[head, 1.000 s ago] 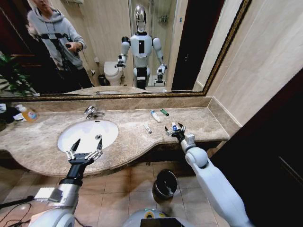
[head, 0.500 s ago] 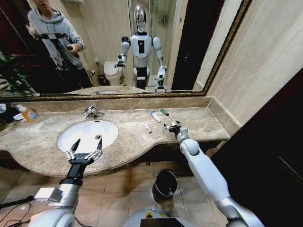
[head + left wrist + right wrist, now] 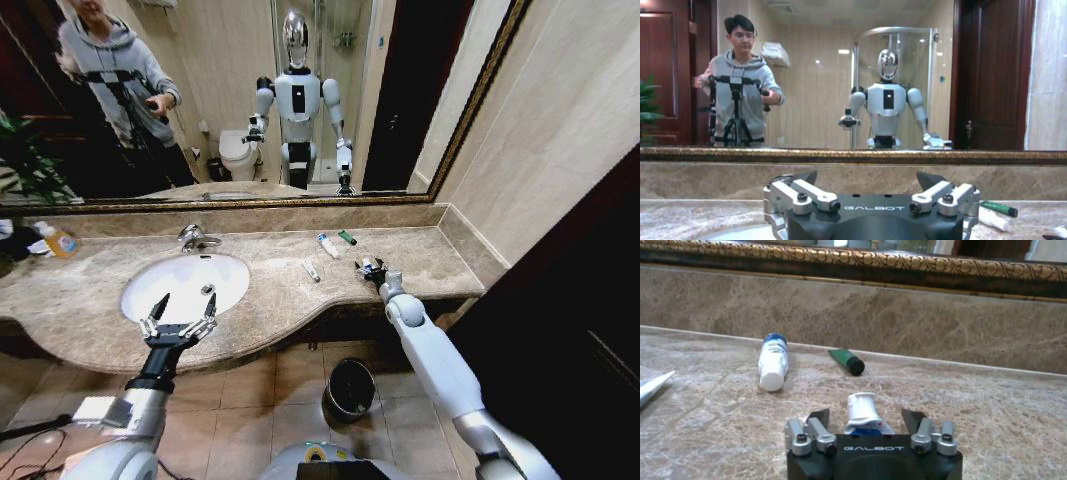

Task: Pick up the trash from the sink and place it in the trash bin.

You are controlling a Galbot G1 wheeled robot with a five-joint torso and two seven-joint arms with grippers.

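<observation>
Right pincer (image 3: 866, 421) narrowed around small white tube (image 3: 861, 407); marble counter (image 3: 720, 440).

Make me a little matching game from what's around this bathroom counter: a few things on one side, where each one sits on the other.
Things:
1. small white tube
2. green tube
3. black bin
4. left gripper

Places:
A. on the floor under the counter
B. over the front edge of the sink
C. between the right gripper's open fingers
D. lying near the back wall

Pairs: 1-C, 2-D, 3-A, 4-B
</observation>
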